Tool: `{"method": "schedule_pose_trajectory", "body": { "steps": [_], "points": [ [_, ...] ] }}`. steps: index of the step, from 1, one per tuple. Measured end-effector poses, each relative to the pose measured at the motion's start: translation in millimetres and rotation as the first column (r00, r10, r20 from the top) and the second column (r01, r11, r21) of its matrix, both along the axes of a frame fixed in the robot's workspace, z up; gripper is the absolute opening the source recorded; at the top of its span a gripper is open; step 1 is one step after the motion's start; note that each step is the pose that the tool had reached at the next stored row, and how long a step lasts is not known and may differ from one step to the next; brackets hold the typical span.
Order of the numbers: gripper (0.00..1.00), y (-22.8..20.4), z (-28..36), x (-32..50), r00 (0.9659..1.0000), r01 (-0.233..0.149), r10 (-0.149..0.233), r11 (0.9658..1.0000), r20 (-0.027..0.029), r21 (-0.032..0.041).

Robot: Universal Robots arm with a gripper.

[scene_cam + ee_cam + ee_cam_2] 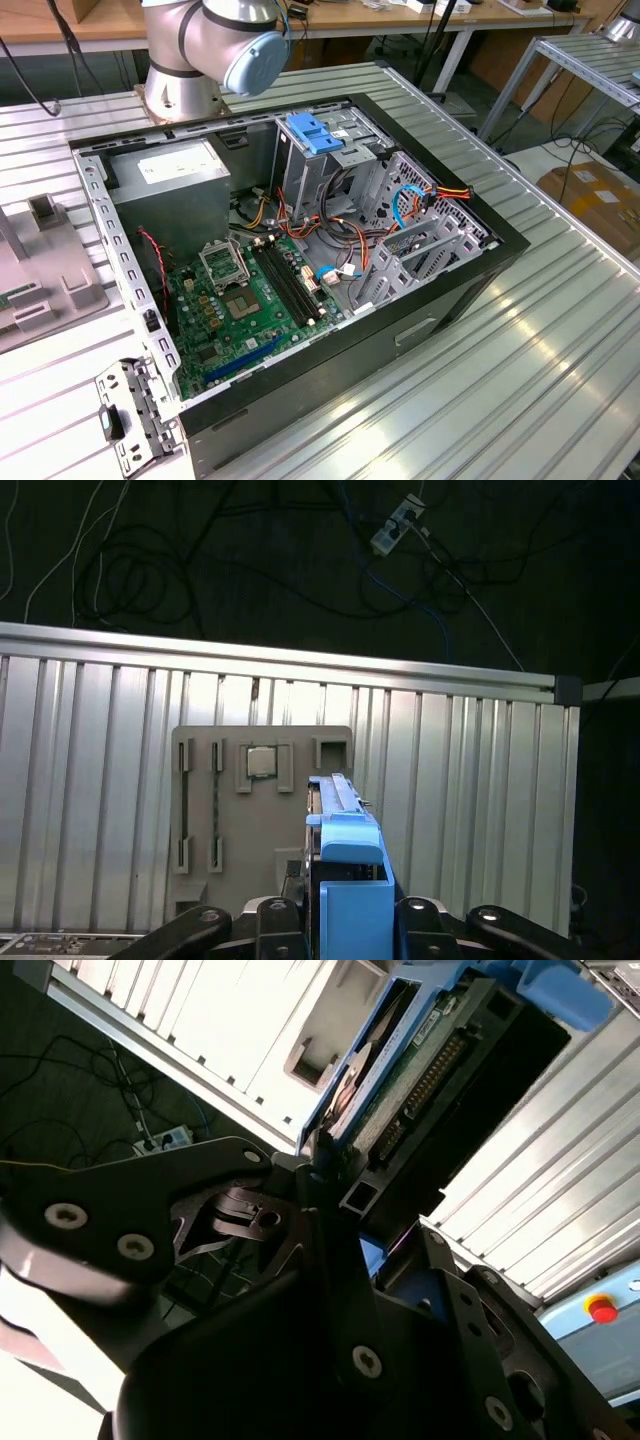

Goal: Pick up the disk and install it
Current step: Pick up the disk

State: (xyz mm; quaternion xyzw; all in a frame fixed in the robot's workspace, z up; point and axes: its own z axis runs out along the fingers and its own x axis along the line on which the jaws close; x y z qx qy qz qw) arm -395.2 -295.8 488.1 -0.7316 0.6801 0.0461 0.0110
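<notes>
Step in hand: by judgement, the pick-up is done. The disk [425, 1065] is carried clear of the desk [560, 380] and is not yet in the computer case [420, 335].
Gripper: the gripper [320, 1160] is clamped on one end of the disk, whose blue rails run away from it.
Disk position: it is held edge-on, with the circuit-board face and connector showing in the second wrist view. In the first wrist view it hangs above a grey fixture plate [215, 780], outside the case.
Fixture plate: it lies flat on the desk, with a small square chip [262, 762] seated in one pocket.
Likely seat, by judgement: the drive cage [345, 165] inside the case, beside the motherboard [240, 300] and topped by a light-blue latch piece [313, 133].
What installing calls for, by judgement: the rails must be square to the cage guides. The disk also needs a clear passage past the loose cables [405, 210] next to the cage.
Case interior: the side panel is off. A grey power-supply box [175, 185] sits in the corner of the case nearest the arm's base [190, 70].
Surface: the desk is ribbed aluminium slats, and the case lies on its side upon it.
Room: beyond the desk edge the floor is dark, with trailing wires [150, 570] and a power strip [395, 532]. A second slatted table [600, 50] stands well apart from the case at the exterior view's right, with a cardboard box [600, 195] on the floor near it.
</notes>
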Motion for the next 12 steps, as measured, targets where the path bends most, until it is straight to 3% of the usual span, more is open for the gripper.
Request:
{"method": "schedule_pose_trajectory", "body": {
  "steps": [12],
  "points": [
    [0.37, -10.3, -0.1, 9.4, 1.0, 0.0, 0.0, 1.0, 0.0, -0.0066]
  ]
}}
